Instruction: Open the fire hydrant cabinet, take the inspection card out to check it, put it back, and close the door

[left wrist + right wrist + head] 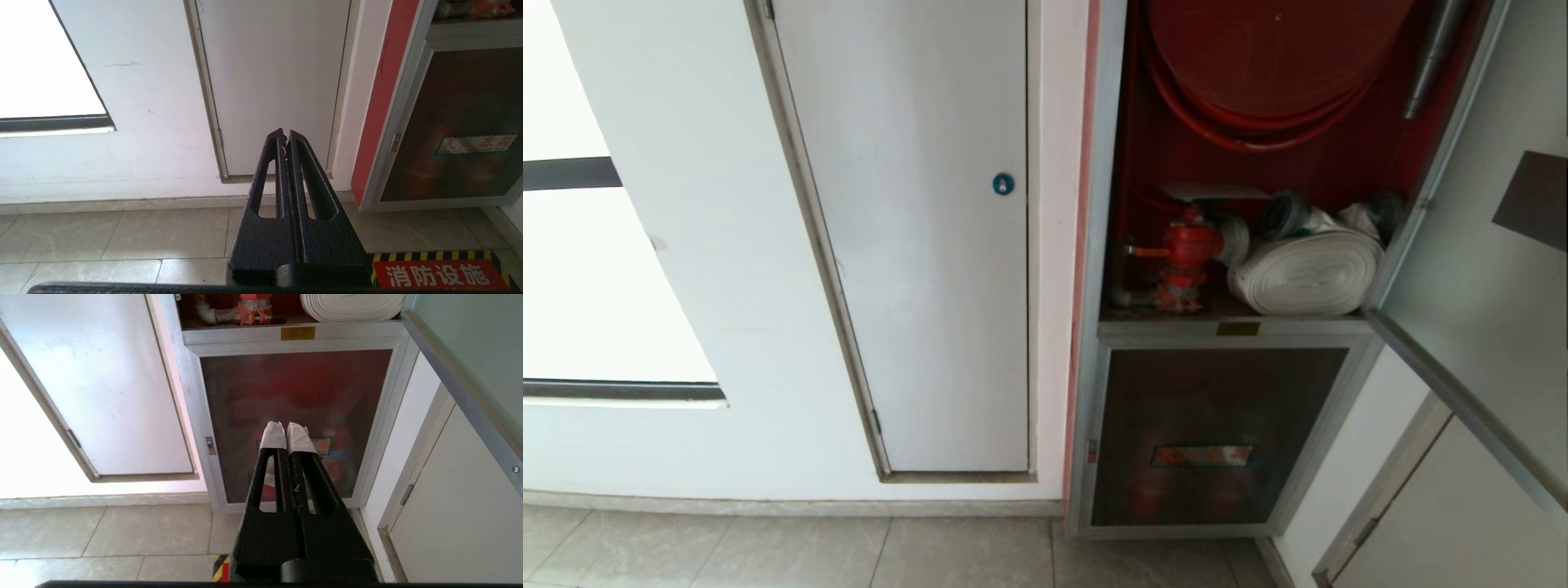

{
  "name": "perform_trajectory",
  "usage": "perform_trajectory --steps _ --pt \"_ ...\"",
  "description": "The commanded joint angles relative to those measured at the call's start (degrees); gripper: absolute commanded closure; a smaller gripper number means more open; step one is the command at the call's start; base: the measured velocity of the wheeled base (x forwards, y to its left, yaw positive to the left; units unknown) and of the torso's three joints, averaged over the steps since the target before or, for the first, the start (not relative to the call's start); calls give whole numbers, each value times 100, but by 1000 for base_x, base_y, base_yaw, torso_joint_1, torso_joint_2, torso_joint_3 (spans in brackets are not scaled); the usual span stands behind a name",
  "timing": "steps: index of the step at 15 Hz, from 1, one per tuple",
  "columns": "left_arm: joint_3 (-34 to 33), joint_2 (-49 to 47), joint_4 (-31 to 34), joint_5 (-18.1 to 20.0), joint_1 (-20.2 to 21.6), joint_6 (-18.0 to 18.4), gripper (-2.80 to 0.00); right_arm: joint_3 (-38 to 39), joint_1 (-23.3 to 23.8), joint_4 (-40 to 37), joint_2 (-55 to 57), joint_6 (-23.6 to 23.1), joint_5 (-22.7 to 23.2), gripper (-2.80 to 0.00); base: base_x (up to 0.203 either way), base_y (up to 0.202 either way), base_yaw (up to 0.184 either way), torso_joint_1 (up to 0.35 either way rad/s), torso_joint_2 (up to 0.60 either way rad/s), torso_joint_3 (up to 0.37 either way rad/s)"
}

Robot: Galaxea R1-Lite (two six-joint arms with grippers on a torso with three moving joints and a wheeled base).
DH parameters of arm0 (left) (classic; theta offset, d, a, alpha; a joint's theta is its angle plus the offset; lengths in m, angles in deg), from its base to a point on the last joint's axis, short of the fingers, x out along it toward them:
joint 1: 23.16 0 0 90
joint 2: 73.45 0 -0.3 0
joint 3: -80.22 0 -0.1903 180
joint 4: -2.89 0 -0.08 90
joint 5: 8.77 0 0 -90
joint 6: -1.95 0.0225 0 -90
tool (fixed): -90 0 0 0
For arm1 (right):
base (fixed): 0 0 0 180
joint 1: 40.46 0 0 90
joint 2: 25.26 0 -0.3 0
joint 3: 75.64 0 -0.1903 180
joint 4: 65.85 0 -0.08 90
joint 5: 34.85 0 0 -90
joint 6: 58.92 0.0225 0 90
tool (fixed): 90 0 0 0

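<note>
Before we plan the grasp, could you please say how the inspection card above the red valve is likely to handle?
The inspection card looks like a thin flat sheet, so probably light and floppy. It lies on top of the red valve, so a push would likely slide it off.

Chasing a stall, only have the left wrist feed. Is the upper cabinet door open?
Observer: Yes. The door stands swung out on the right side of the fire hydrant cabinet.
Operator: Card inside?
Observer: A whitish sheet, likely the inspection card, lies just above the red valve.
Operator: Right claw?
Observer: The right claw is shut and empty, pointing at the lower glass door.
</note>
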Motion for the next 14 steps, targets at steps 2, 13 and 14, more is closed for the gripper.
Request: perform_trajectory --steps 2,13,14 --pt "-70 2 -5 3 1 2 0 18 -1 2 8 -47 1 0 0 0 0 0 0 0" --pt "-70 2 -5 3 1 2 0 -457 -1 -12 490 -59 -97 0 0 0 0 0 0 0" --pt "-70 -3 -1 3 1 2 0 -694 -1 -8 730 -57 -165 0 0 0 0 0 0 0"
